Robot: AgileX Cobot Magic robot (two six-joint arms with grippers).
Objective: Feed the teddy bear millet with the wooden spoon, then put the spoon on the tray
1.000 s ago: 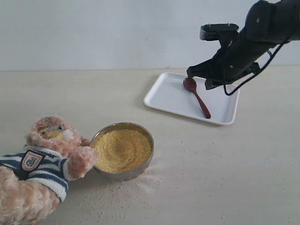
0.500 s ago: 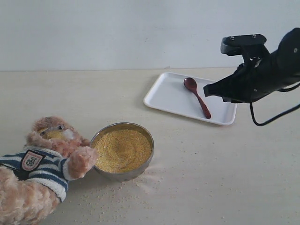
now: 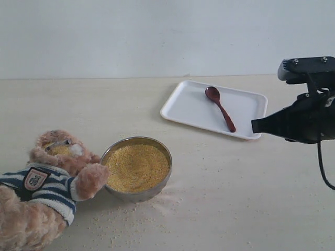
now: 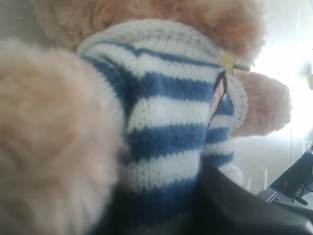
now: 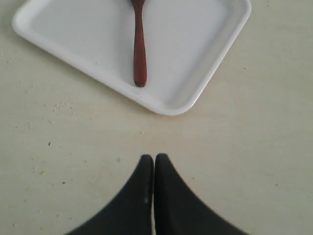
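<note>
Tan-pink plush fills the near left corner: the teddy bear [image 3: 42, 183] lies on the pale worktop [image 3: 235, 198] in a navy-and-white striped shirt with a shield badge. 1 paw rests against the rim of a shiny steel bowl [image 3: 137, 194], likely so its face stays within reach of a feeding. A yellowish patch on its muzzle may be grain. The millet [image 3: 137, 166] is heaped fine and yellow in the bowl, with loose grains [image 3: 131, 222] scattered in front.

The left wrist view shows the bear's striped shirt and plush fur pressed close and a dark shape; whether the left hand [image 4: 230, 205] is grasping it cannot be told.

Further back on the right, the right hand [image 3: 255, 126] hovers clenched and empty, apart from the tray, which suggests the spoon is delivered.

Farthest, the white tray [image 3: 188, 107] carries the wooden spoon [image 3: 222, 111]. It is dark reddish-brown and lies flat and diagonal, wholly inside the rim, round bowl at the far end and slim handle pointing nearer.
</note>
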